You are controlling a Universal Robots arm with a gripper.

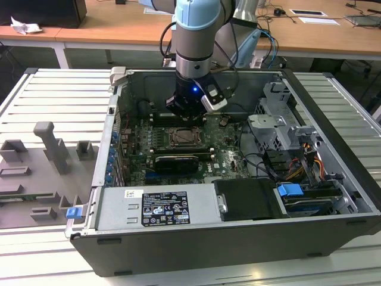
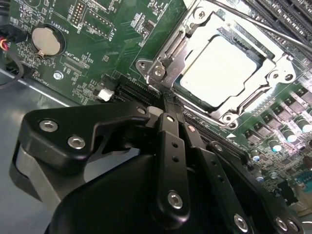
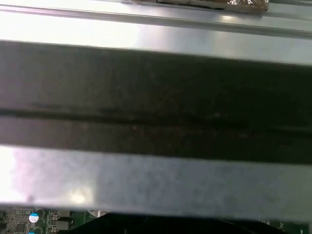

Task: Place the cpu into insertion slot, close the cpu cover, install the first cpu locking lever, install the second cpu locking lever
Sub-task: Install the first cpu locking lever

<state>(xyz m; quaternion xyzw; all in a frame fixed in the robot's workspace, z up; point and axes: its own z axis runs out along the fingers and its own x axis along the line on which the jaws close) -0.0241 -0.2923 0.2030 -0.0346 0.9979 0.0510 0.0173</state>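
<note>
The cpu (image 2: 225,68) is seated in the insertion slot (image 2: 161,53), with the cpu cover (image 2: 273,73) lowered around it. The end effector (image 2: 170,109) is seen clenched, fingers pressed together, nothing grasped, tips just beside the socket's corner. A slipped tip could scrape the green motherboard (image 2: 102,29) or leave a lever unlatched.

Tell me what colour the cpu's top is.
Pale silver-grey, on the cpu framed by the cover; best in the second wrist view.
</note>
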